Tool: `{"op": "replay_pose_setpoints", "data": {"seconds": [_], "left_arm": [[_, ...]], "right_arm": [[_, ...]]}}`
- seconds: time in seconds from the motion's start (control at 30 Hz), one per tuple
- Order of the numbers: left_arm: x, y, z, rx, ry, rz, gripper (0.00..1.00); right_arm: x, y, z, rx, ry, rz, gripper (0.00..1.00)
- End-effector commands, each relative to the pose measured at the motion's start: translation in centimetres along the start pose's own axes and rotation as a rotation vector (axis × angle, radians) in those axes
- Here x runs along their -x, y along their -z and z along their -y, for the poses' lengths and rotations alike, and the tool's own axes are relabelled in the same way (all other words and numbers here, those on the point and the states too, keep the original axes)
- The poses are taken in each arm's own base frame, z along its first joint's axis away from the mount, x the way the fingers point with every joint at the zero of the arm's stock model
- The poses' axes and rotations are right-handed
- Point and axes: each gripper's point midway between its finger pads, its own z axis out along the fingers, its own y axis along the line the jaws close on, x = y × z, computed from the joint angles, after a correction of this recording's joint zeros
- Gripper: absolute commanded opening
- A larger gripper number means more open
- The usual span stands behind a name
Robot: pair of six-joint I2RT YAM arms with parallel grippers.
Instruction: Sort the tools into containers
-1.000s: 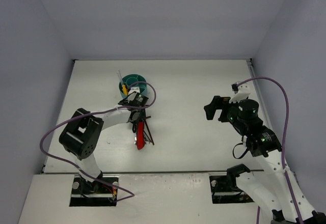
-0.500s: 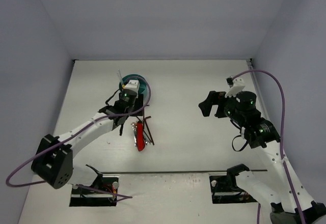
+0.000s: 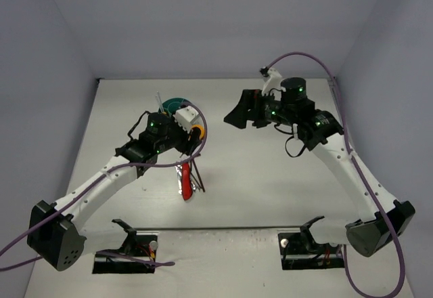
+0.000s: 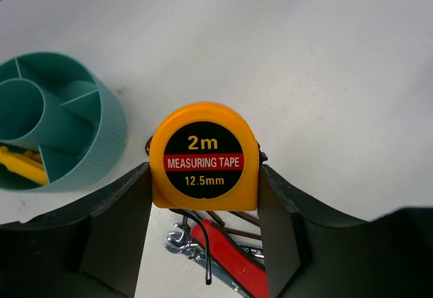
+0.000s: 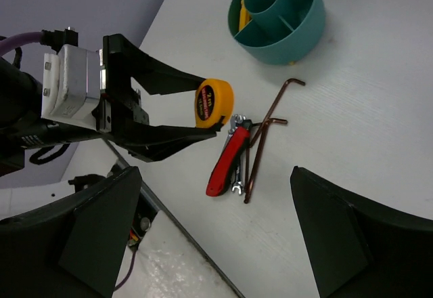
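Observation:
My left gripper (image 4: 205,189) is shut on the yellow tape measure (image 4: 204,156), held above the table; the gripper also shows in the top view (image 3: 196,134) and the tape measure in the right wrist view (image 5: 214,101). The teal organiser (image 4: 61,132) stands to its left, with yellow-handled screwdrivers (image 4: 24,162) inside; it shows in the top view (image 3: 177,102) and right wrist view (image 5: 284,20). Below lie the red-handled tool (image 5: 228,161), silver wrenches (image 5: 237,169) and hex keys (image 5: 264,142). My right gripper (image 5: 216,223) is open and empty, high above the table; it also shows in the top view (image 3: 238,116).
A dark bar (image 3: 223,228) runs across the near table edge between two mounts. Grey walls close the back and sides. Purple cables (image 3: 203,139) hang from both arms.

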Motion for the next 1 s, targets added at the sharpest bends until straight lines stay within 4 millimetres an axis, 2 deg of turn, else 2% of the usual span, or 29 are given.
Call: {"op": "replay_pose_setpoints", "data": {"seconds": [0.0,0.1,0.23,0.47,0.57,0.77,0.97], "left_arm": [[7.1,1.8,1.7,-0.097,-0.142,0.213,0.27],[8.1,2.3,2.3,-0.128,-0.159,0.248,0.27],[9.3,3.1,2.9,-0.147,-0.181,0.299,0.27],[9.4,4.2,3.8,-0.184,-0.203,0.328,0.27],[9.2,4.3,4.1,-0.196,-0.205,0.328,0.27],[8.9,4.3,4.4,-0.203,-0.211,0.327,0.27],[8.9,4.3,4.5,-0.207,-0.218,0.328,0.27]], "right_arm": [[0.4,-2.4,-4.6,0.115,0.003,-0.023,0.89],[-0.6,-4.3,-5.2,0.112,-0.008,-0.06,0.89],[-1.0,-5.7,-5.1,0.103,-0.024,-0.072,0.87],[-1.9,-7.4,-4.3,0.07,-0.045,-0.091,0.8],[-2.0,-8.0,-4.2,0.066,-0.052,-0.093,0.75],[-2.5,-8.8,-5.5,0.092,-0.052,-0.103,0.62],[-3.0,-9.2,-6.0,0.101,-0.048,-0.108,0.45]]}}
